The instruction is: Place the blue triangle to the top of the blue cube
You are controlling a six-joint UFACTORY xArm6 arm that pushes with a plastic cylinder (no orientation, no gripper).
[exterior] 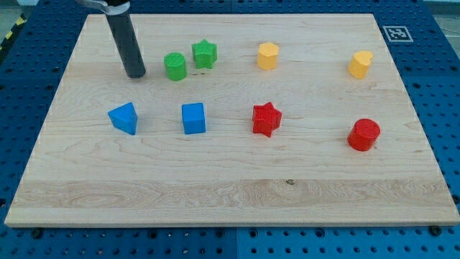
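Note:
The blue triangle (124, 117) lies on the wooden board at the view's left. The blue cube (193, 118) sits to its right, at about the same height in the view, a gap between them. My tip (135, 74) is the lower end of the dark rod that comes down from the view's top left. It rests on the board above the blue triangle, apart from it, and to the left of the green cylinder (175, 66).
A green star (205, 53) sits right of the green cylinder. A yellow hexagon block (267, 55) and a yellow block (360, 64) lie along the top. A red star (266, 119) and a red cylinder (364, 134) lie at the right. The board (230, 194) rests on a blue pegboard.

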